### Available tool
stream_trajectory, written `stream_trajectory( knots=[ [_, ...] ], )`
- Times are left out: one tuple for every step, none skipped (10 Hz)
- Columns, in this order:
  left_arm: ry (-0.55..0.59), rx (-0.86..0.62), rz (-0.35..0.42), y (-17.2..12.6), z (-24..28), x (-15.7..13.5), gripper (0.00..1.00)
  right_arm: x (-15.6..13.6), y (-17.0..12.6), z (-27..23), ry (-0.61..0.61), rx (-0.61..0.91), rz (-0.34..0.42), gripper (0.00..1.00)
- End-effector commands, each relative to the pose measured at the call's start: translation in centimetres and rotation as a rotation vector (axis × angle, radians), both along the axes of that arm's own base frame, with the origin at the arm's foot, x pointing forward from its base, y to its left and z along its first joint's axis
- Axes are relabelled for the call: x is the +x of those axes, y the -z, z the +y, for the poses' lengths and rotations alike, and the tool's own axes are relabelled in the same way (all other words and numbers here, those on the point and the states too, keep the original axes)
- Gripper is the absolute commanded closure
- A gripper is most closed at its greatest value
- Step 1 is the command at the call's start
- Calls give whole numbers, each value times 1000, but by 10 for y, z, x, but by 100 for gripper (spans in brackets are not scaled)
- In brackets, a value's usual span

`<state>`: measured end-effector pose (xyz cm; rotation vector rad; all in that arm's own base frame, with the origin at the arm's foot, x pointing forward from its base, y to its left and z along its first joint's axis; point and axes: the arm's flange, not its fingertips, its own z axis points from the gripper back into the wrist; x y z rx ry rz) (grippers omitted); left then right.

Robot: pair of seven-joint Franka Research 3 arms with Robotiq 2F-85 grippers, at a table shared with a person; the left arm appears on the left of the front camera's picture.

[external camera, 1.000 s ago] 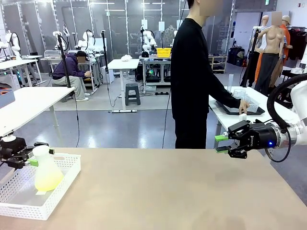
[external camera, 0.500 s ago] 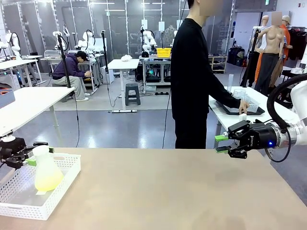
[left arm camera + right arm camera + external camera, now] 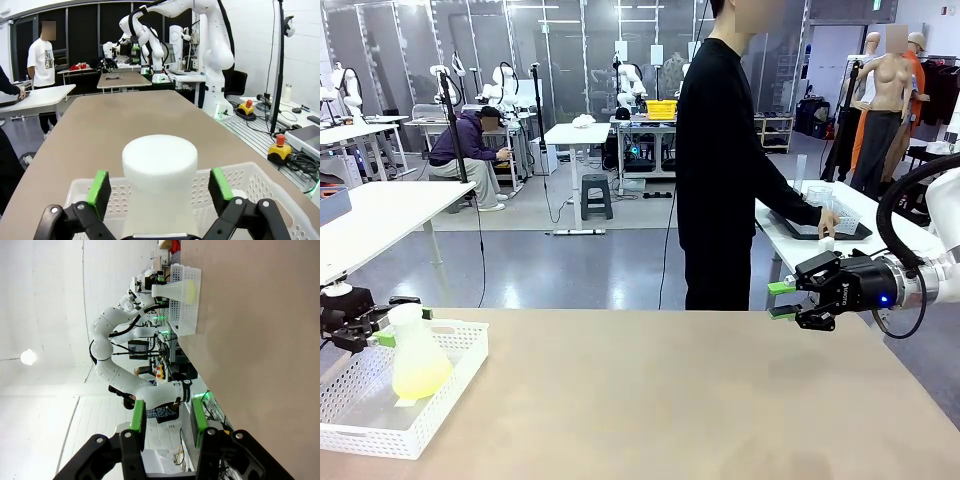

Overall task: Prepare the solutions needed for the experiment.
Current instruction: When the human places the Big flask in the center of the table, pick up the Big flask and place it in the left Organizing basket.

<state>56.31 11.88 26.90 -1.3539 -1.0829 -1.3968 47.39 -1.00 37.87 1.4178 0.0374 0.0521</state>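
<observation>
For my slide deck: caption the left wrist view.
Left gripper with jaws open around the neck of a white flask standing in a perforated white basket.

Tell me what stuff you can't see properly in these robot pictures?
- White plastic cone-shaped flask: in the left wrist view, the bottom edge and the left gripper hide its lower body and the pale yellow-green liquid.
- White perforated plastic basket: cut off by the front view's left edge.
- Black tray on the far table: the person's hand partly covers it; its clear containers are too small to identify.
- Right gripper: open, holding nothing.
</observation>
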Motion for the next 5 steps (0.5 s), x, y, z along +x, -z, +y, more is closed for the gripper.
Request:
stream_trajectory(
  knots=[
    [12, -3, -21, -11, 16, -1, 0, 0, -1, 1, -8, -9, 2, 53],
    [-1, 3, -13, -18, 32, -1, 0, 0, -1, 1, -8, -9, 2, 53],
    [-53, 19, 8, -22, 47, 0, 0, 0, -1, 1, -8, -9, 2, 53],
    [-55, -12, 35, -28, 57, -1, 0, 0, -1, 1, -8, -9, 2, 53],
    [-91, 11, 92, -35, 69, -4, 0, 0, -1, 1, -8, -9, 2, 53]
  ],
)
